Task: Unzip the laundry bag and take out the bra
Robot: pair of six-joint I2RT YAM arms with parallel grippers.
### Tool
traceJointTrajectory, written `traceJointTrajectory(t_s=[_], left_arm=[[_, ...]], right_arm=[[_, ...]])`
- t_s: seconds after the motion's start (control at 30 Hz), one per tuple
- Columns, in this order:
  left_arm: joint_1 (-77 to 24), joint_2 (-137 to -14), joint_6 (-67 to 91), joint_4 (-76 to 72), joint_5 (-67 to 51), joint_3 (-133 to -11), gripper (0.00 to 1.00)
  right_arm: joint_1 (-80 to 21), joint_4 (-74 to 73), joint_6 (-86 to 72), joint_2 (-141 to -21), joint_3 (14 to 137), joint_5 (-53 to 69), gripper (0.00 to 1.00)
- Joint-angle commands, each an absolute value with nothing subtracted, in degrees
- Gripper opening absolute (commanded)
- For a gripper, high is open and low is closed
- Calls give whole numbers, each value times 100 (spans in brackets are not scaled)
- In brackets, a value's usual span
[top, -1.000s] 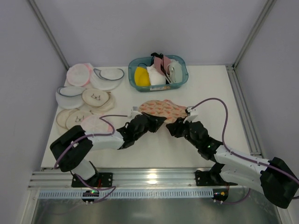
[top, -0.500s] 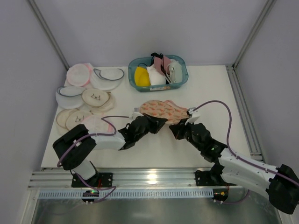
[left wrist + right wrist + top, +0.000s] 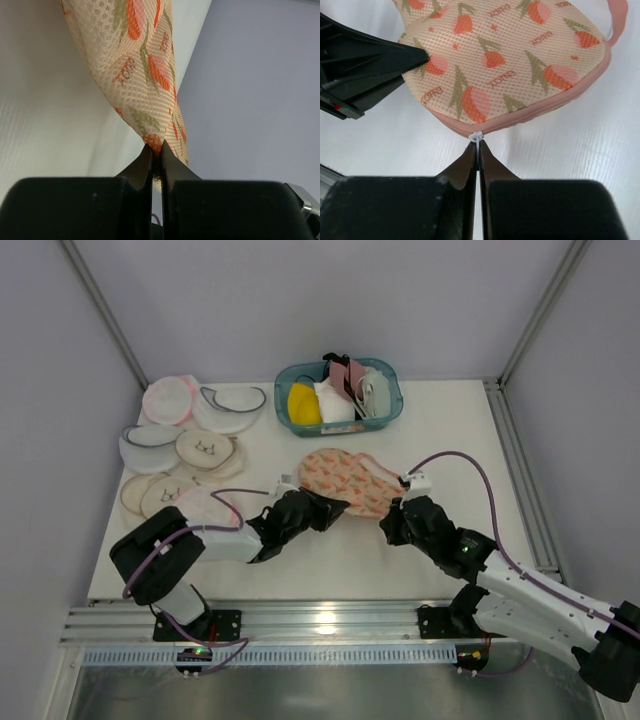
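White table [image 3: 450,430]; laundry bag [image 3: 505,65] printed "ENJOY" repeatedly.

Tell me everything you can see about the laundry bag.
The laundry bag is a flat, two-lobed cream mesh pouch. It is printed with orange-pink flowers, green stems and small lettering, and edged in pink zipper trim. It is held up above the white table, just in front of the teal basket. The left gripper pinches the mesh at its near-left edge. The right gripper is shut on the small white zipper pull at its near edge. None of its contents show.
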State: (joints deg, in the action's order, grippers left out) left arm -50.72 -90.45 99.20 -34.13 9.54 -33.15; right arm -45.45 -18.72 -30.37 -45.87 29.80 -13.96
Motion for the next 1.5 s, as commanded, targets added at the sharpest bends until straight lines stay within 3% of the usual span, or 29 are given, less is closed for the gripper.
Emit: traceJointTrajectory(t_s=[0.0,0.37,0.53,0.57,0.7,0.8,1.03,1.2,1.47], left_arm=[[-4834,-8947,9581,-3331,906,-3208,0],[-3824,-9185,7886,-3517,-1502,-3260,0],[-3700,-8816,6480,-1507,-1021,-4005,3],[-3700,-8763,6069,-1111,-906,-4138,9],[-3700,-8578,5599,-335,-685,-4377,67],[-3709,-8403,5668,-343,-537,-4307,84],[-3832,-7543,6309,-71,-387,-3929,91],[-4315,-7014,7038,-263,-518,-3325,93],[-4931,-6847,8322,-1116,-563,-2549,93]], right_arm=[[-4562,-2924,-3120,-4745,3488,-1757,4],[-4570,-3779,-3603,-5721,3823,-2469,4],[-4562,-3788,-3595,-5836,3867,-2549,4],[-4570,-3753,-3586,-5836,3858,-2531,4],[-4579,-3560,-3516,-5801,3797,-2373,4],[-4579,-3358,-3472,-5792,3744,-2180,4],[-4588,-2700,-3270,-5827,3595,-1645,4],[-4588,-1382,-3155,-5853,3331,418,4],[-4658,193,-3287,-6652,3436,1547,4]])
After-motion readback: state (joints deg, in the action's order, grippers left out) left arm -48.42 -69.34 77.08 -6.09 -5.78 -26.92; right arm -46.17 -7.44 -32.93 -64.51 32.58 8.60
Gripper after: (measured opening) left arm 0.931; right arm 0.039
